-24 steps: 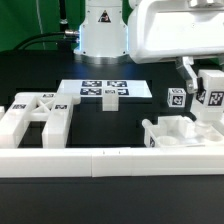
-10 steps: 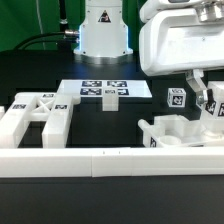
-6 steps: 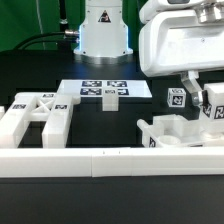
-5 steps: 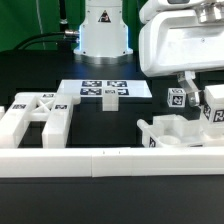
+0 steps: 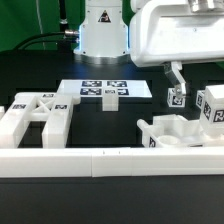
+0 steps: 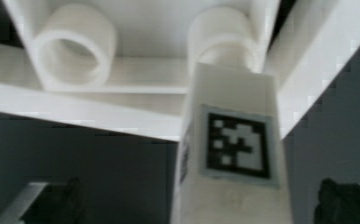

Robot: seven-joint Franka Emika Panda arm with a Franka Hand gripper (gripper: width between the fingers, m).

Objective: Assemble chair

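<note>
A white square post [image 5: 212, 106] with a tag stands upright at the exterior view's right, on the white chair frame piece [image 5: 168, 131]. My gripper [image 5: 192, 80] hangs just above it, open and apart from it; one finger [image 5: 174, 76] shows to its left. In the wrist view the tagged post [image 6: 230, 135] runs between my gripper's [image 6: 195, 206] dark fingers [image 6: 45, 204], with gaps on both sides. Behind it is the frame piece [image 6: 141, 72] with its round sockets. Two small tagged blocks stand just behind the frame.
A white X-braced panel [image 5: 36, 111] lies at the exterior view's left. The marker board [image 5: 104, 90] lies at the back middle with a small white part [image 5: 111, 98] on it. A long low white border rail [image 5: 100, 159] runs along the front. The robot's base [image 5: 101, 30] stands behind.
The gripper has opened and let go of the post, then risen and shifted toward the exterior view's left. The post stays upright on the frame piece.
</note>
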